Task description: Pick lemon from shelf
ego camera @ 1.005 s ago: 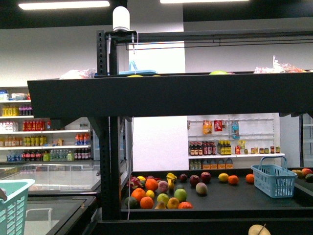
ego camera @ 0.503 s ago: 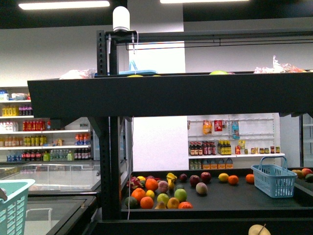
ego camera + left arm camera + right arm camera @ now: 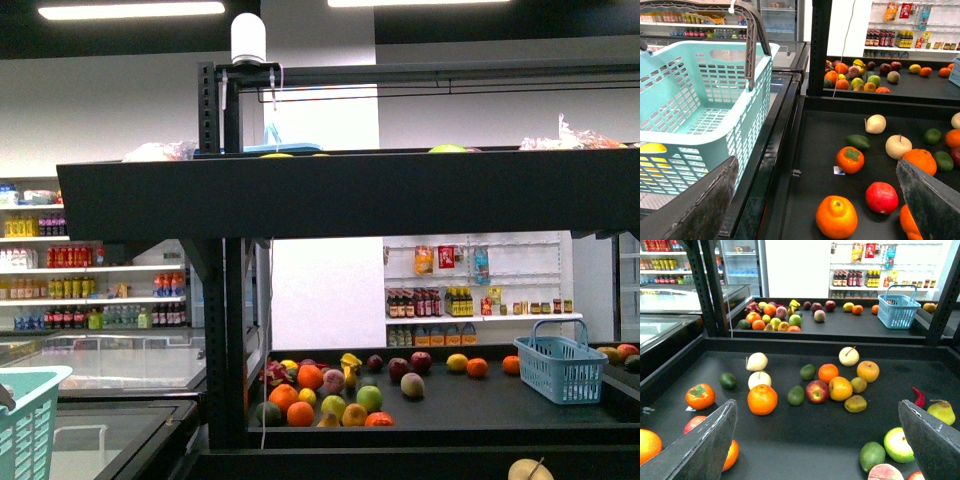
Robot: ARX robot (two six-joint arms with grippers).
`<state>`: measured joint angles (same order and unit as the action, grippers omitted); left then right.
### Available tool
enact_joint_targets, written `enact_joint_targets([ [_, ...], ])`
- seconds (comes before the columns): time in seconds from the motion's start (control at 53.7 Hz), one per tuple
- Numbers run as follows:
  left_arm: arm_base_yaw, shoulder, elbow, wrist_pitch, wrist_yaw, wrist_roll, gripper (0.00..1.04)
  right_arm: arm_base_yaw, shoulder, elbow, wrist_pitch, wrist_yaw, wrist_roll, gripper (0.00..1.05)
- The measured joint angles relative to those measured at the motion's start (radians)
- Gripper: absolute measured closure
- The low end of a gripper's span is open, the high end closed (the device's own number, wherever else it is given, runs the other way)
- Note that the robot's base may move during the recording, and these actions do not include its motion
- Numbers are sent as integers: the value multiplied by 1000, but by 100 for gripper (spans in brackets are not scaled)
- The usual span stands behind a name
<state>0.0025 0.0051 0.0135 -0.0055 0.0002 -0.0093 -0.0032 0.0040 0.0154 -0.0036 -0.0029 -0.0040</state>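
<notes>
open tray floor (image 3: pixel 805 432) before crowded fruit cluster (image 3: pixel 832 382), black uprights (image 3: pixel 715 287) behind

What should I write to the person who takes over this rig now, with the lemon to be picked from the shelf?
Left gripper: open, fingers empty, above the near tray beside a turquoise basket.
Right gripper: open, fingers empty, above the same tray.
Shelf: black stand; its near tray holds mixed fruit.
Lemon: probably the yellow oval fruit touching the red apple, just below the orange. It lies untouched.
Done: nothing gripped yet.
Left: move the right gripper to the lemon, close on it and lift it off the shelf.
</notes>
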Motion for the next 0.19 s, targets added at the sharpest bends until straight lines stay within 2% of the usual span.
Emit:
enact_joint_targets([
  [0.186, 0, 0, 0, 0, 0, 0, 8, 0, 0, 0, 0, 0, 0, 8],
])
